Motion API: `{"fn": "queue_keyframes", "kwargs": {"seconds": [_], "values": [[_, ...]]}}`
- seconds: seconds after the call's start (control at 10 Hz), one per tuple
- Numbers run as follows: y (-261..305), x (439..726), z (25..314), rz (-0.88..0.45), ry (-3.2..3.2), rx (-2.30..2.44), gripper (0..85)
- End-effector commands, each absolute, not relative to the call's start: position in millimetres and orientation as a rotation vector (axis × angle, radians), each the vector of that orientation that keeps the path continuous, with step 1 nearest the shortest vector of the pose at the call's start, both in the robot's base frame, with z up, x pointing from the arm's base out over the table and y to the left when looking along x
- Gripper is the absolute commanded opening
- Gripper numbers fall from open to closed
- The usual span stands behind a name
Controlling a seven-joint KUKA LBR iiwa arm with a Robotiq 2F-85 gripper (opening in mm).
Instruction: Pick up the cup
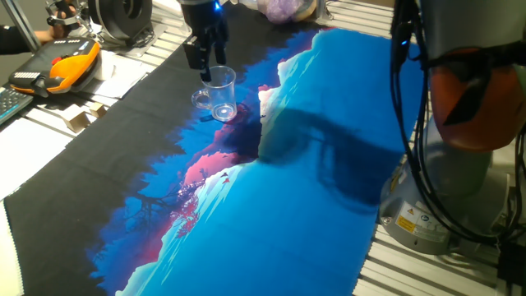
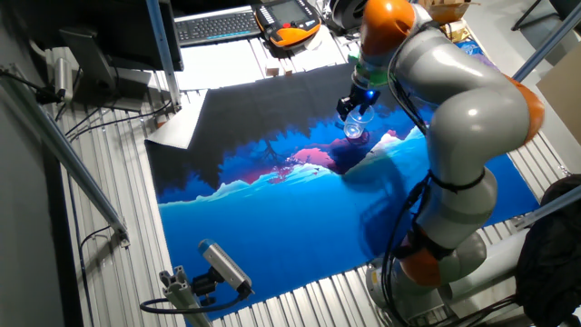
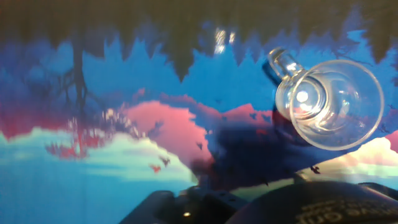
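Note:
The cup (image 1: 220, 94) is a small clear mug that stands upright on the printed cloth, with its loop handle (image 1: 200, 99) pointing left. It also shows in the other fixed view (image 2: 355, 126) and at the right of the hand view (image 3: 329, 103), seen from above. My gripper (image 1: 205, 66) hangs well above and behind the cup's rim, and it shows in the other fixed view (image 2: 355, 103) too. Its two dark fingers stand apart and hold nothing. The fingers show at the bottom edge of the hand view.
A blue, pink and black printed cloth (image 1: 271, 205) covers the table. An orange hand-held controller (image 1: 62, 70) and small boxes lie at the far left edge. The arm's grey base (image 1: 444, 197) and cables stand at the right. A keyboard (image 2: 218, 25) lies beyond the cloth.

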State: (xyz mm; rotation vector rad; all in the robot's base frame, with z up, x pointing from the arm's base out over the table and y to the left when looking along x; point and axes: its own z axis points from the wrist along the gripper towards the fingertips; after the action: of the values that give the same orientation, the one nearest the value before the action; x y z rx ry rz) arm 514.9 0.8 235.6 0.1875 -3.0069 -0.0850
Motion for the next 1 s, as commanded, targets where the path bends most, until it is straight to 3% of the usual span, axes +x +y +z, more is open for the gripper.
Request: {"fn": "queue_keyframes", "kwargs": {"seconds": [0.0,0.9], "values": [[0.7,514.9,235.7,-0.045,-2.887,0.429,0.0],[0.7,514.9,235.7,-0.044,-2.943,0.381,0.0]]}}
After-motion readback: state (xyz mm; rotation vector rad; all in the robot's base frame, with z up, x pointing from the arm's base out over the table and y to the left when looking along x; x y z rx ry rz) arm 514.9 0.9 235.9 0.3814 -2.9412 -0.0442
